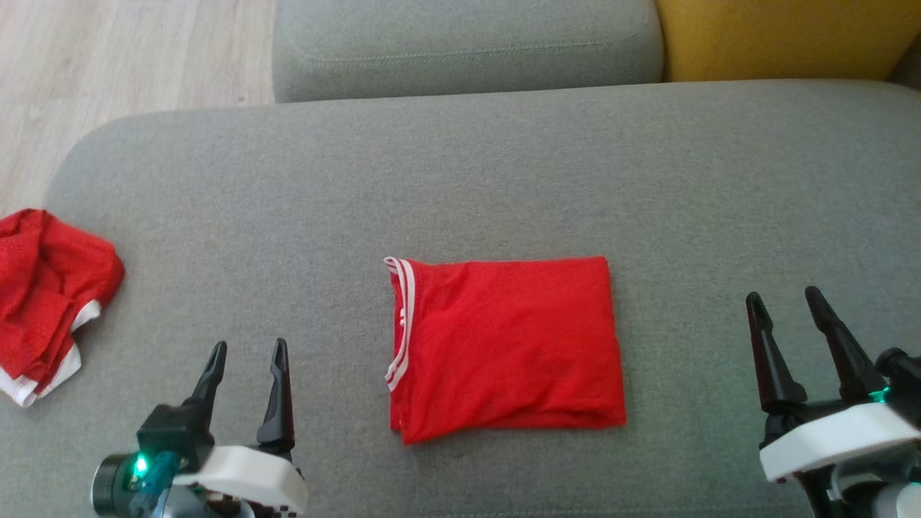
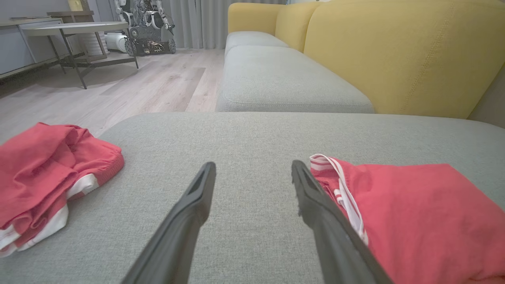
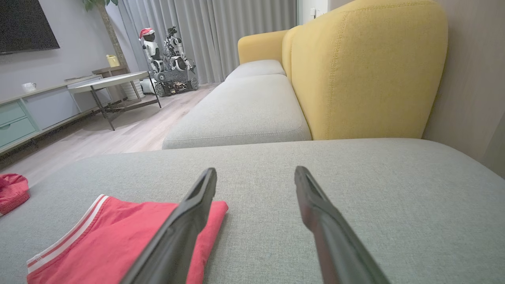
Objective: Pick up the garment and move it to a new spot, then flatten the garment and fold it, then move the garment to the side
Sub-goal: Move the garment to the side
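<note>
Red garment (image 1: pixel 504 345) folded on grey cushion (image 1: pixel 460 180); I judge side move pending. Flanking it: left gripper (image 1: pixel 250 345), right gripper (image 1: pixel 783 293), both parted, empty.

Overhead head, low wrists, shared garment (image 1: pixel 504 345)

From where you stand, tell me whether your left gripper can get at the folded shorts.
Probably yes. The left gripper is open, to the left of the folded shorts, with only bare grey cushion between them; the striped edge faces it.
</note>
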